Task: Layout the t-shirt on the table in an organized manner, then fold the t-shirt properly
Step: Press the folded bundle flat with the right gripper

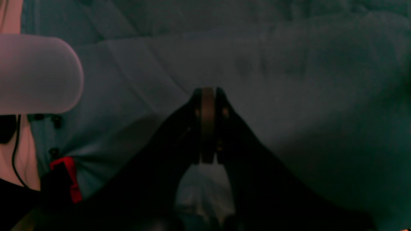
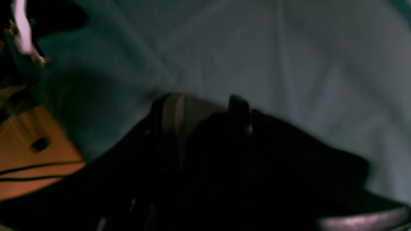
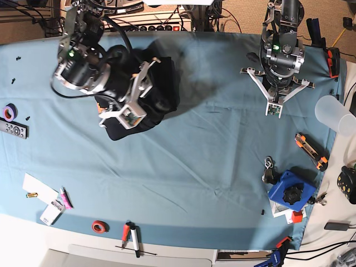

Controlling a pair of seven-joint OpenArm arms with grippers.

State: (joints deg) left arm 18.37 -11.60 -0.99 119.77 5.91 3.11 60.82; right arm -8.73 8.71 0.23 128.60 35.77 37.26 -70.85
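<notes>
The task is at its very beginning. The large black fabric t-shirt lies as a crumpled heap in the upper left of the base view, on the wide table with the light blue cloth surface. It is not spread out, and no fold is made. Both the laying out and the folding are left to do.

The right gripper hangs over the heap. In the right wrist view its fingers stand apart with black cloth around them, but the picture is blurred, so I cannot tell if it grips the cloth. The left gripper, in the upper right of the base view, is clenched and empty, well apart from the t-shirt.

No brand, label or writing can be read in any view.
</notes>
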